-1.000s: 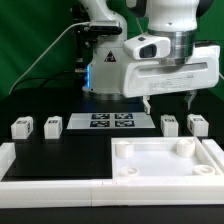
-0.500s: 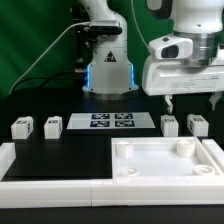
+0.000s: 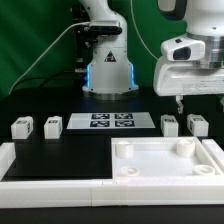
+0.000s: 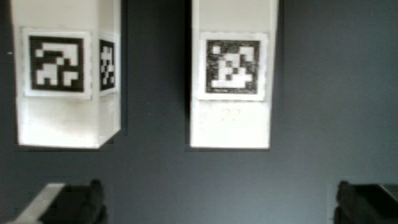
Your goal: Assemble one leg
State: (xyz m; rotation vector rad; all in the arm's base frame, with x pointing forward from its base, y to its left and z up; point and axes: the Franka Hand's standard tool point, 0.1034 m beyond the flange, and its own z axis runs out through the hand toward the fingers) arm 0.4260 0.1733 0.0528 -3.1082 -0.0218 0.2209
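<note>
In the exterior view, the arm is hanging high at the exterior view's right. Its jaws are spread and gripping nothing, above a pair of parts lying flat on the black desk [image 3: 60, 150] behind the tray-like piece [image 3: 150, 168]. One is a leg [image 3: 170, 124], and its neighbour [image 3: 198, 124] is lying just beside it, not touching. At the exterior view's left two more legs [image 3: 21, 127] are lying flat, with the marker board [image 3: 110, 121] lying between the two pairs. The spaced row is probably letting the jaws close round one piece without knocking another.

In the wrist view, the camera is looking straight down on two tagged pieces. One leg [image 4: 235, 80] is lying nearly midway between the dark fingertips [image 4: 71, 202], and the other [image 4: 68, 80] is sitting off to one side. The jaws are standing wide, I judge, in readiness for a descent onto the centred one. Which of the exterior view's pair that is, I cannot tell.
</note>
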